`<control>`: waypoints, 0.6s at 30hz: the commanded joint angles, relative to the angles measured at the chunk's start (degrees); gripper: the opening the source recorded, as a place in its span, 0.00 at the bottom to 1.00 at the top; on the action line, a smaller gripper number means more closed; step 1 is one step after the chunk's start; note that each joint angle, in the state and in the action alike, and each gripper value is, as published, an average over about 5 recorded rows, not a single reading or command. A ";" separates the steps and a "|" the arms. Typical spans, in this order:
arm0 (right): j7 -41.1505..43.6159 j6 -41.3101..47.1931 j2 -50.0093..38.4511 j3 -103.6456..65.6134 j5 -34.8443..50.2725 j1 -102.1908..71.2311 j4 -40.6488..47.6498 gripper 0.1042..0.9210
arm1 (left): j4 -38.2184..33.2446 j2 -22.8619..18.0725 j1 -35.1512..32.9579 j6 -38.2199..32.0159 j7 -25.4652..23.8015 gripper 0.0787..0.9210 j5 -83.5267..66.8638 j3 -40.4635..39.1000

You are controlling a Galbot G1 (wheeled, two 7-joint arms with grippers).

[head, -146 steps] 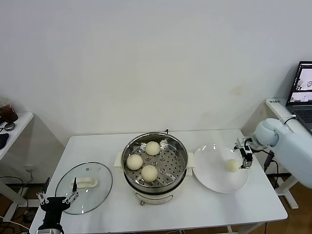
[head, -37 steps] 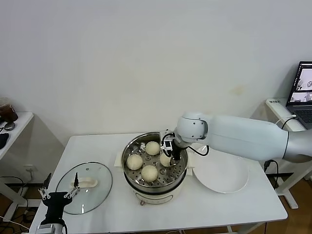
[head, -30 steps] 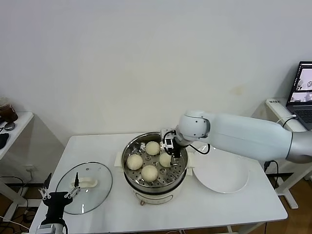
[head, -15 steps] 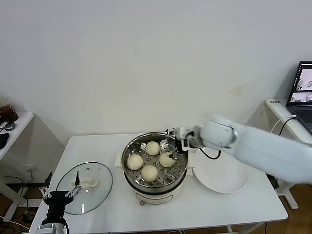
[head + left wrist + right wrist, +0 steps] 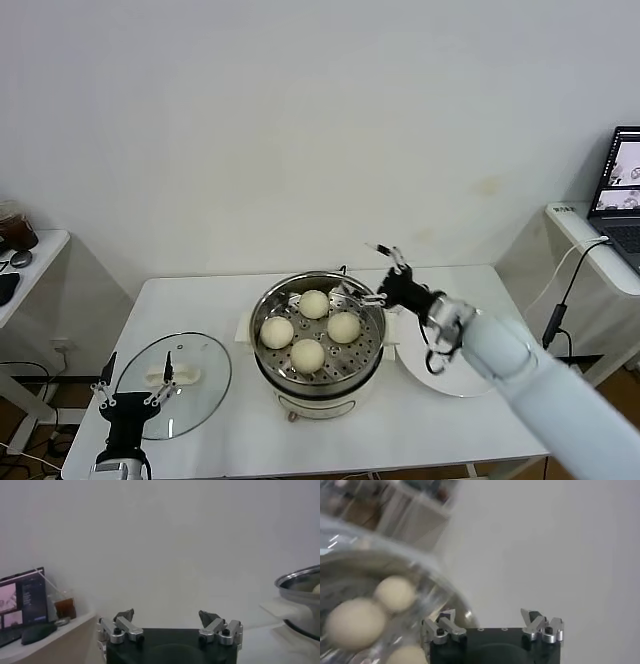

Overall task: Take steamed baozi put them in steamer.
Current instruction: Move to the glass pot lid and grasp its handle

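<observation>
— Inside the steamer (image 5: 318, 355), on its holed tray, sit all four buns (image 5: 344, 327), spaced apart so steam can pass.

— And the right gripper (image 5: 376, 276)?

— Above the rim, released, empty. Left gripper (image 5: 136, 384) idles, spread, by the glass lid (image 5: 205, 365).

Robotics laboratory or test room arranged as a mock kitchen station. A plain white wall (image 5: 300, 120) without cupboards, tiles or fittings backs a white table (image 5: 520, 420) on which cooking ware stands alone: a steel steamer (image 5: 317, 340), a glass lid (image 5: 172, 372) and a white plate (image 5: 450, 375). An open laptop (image 5: 624, 170) with its screen lit (it appears to show camera pictures) sits on a side desk (image 5: 590, 240) at the right; cables (image 5: 560, 290) hang beside it. A second small side table (image 5: 30, 262) stands at the left.
</observation>
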State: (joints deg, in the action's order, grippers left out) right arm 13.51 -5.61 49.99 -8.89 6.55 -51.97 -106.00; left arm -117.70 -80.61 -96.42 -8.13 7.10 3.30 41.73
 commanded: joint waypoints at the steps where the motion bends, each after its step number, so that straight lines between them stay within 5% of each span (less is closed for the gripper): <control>1: -2.77 -19.77 26.38 -40.35 -9.41 -32.41 -1.87 0.88 | 0.10 0.06 -0.13 1.47 3.92 0.88 13.00 -1.47; 7: -2.20 -12.67 31.47 -44.96 -2.11 -36.37 -4.58 0.88 | 4.30 2.59 -0.19 2.90 6.53 0.88 38.67 1.08; 18: 1.15 -3.85 31.76 -46.40 4.56 -44.75 -2.71 0.88 | 18.27 14.24 -1.13 -2.72 12.11 0.88 70.08 1.53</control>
State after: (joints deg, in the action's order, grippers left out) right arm 13.45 -12.34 75.49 -46.72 7.31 -87.67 -108.65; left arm -109.51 -74.36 -97.28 -8.36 14.28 43.03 43.42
